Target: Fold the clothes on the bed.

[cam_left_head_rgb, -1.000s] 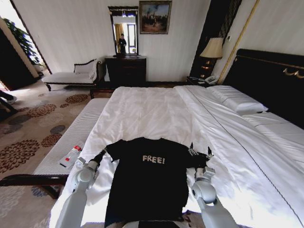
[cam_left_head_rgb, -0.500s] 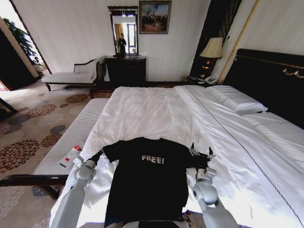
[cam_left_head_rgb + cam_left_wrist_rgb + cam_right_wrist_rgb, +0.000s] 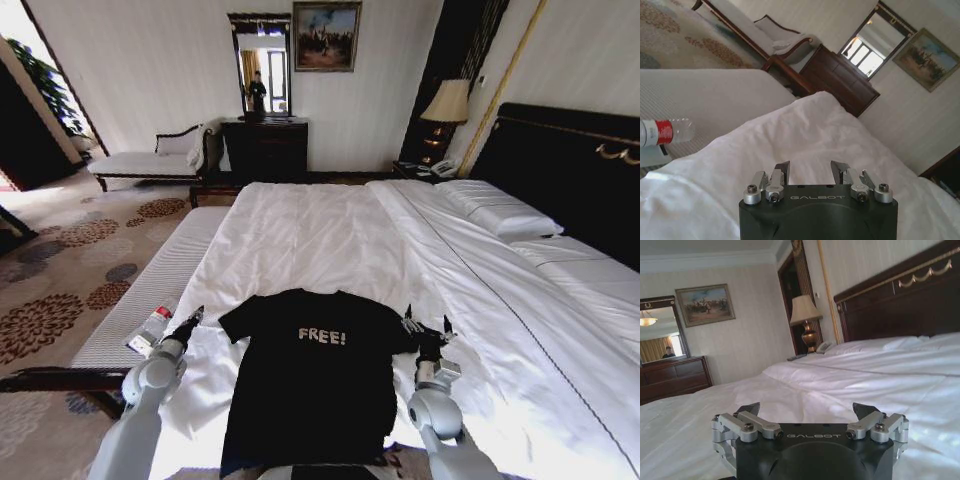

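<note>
The clothes, a black T-shirt (image 3: 310, 385) with white "FREE!" lettering, lie spread flat, chest up, at the near end of the bed (image 3: 330, 230). My left gripper (image 3: 190, 321) hovers just off the shirt's left sleeve, over the bed's left edge, apart from the fabric. In the left wrist view it (image 3: 811, 172) stands open above the white duvet (image 3: 805, 135), with nothing between its fingers. My right gripper (image 3: 425, 326) sits at the tip of the right sleeve. The right wrist view shows it (image 3: 806, 411) wide open, low over white bedding.
A narrow white-cushioned bench (image 3: 160, 280) runs along the bed's left side, with a plastic bottle (image 3: 150, 328) on it near my left gripper. Pillows (image 3: 500, 212) and the dark headboard (image 3: 570, 170) lie to the right. A dresser (image 3: 265, 148) stands at the far wall.
My left arm has drawn back to the left, away from the shirt's left sleeve. The right gripper has hardly shifted. The shirt lies as before.
</note>
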